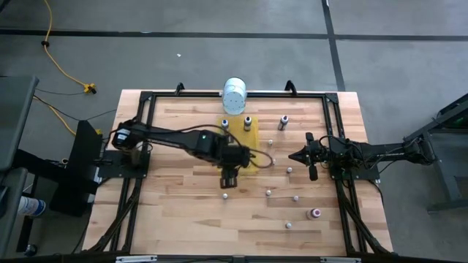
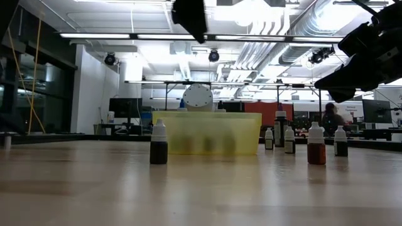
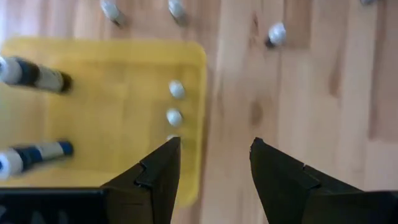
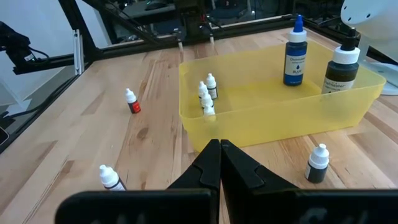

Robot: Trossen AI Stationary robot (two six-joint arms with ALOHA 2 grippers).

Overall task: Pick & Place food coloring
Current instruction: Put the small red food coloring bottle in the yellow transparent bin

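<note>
The food coloring is a set of tiny white-capped bottles. Three small ones stand in the yellow tray with two taller bottles. Several more stand scattered on the table, among them a red one and a dark one. My left gripper is open and empty. It hangs pointing down over the tray's near edge. My right gripper is shut and empty, raised to the right of the tray.
A large white cylindrical container stands at the far edge, behind the tray. One taller bottle stands on the table right of the tray. A black frame borders the work area. Bare wood lies on the near left.
</note>
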